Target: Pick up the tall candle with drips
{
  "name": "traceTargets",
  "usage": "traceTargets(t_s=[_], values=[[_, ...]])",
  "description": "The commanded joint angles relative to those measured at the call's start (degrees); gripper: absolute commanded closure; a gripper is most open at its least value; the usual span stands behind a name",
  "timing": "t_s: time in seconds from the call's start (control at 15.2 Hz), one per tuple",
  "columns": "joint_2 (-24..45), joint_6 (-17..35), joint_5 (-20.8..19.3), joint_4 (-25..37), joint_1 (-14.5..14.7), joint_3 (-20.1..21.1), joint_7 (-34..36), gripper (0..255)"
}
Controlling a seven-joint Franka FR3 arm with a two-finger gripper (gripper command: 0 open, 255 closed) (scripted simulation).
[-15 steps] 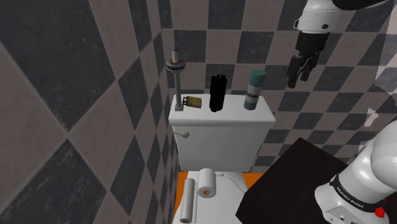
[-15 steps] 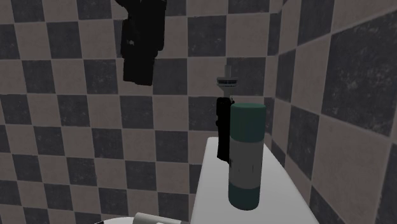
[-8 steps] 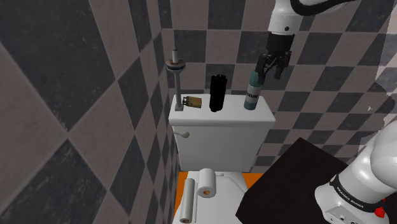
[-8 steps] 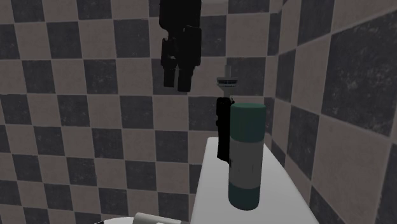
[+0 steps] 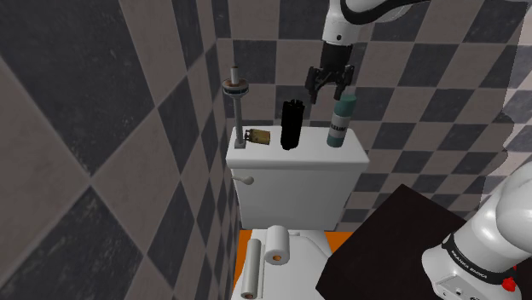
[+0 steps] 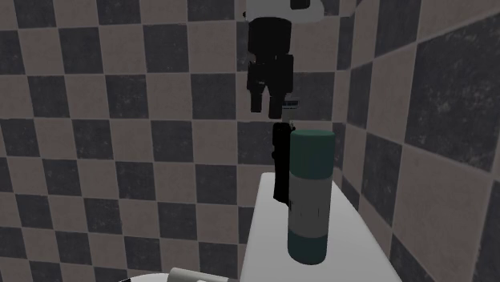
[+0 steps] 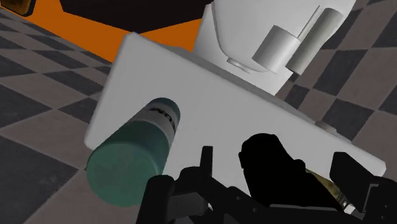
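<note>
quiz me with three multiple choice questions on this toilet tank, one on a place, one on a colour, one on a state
1. In the shoulder view, what stands on the tank just right of the candle? A mug B can C sponge
2. What colour is the candle? A white B red C black
3. The pincer is A shut on the candle B open, above the tank C shut on the can
1 B, the teal can stands beside the candle; 2 C, it is all black; 3 B, its fingers stand apart, holding nothing.

Tall black candle [image 5: 292,124], standing upright, middle of white tank lid [image 5: 314,156]
</note>
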Motion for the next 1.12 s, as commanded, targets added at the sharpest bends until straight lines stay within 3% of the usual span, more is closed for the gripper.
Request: traceTargets(t_s=[0.0, 0.53, 1.06], values=[[3.92, 0.99, -0.30, 3.79, -0.05, 0.41, 2.15, 0], [19.47, 1.81, -2.27, 21.46, 0.44, 0.82, 9.53, 0], [19.83, 7.52, -2.22, 16.10, 0.46, 0.80, 9.22, 0]])
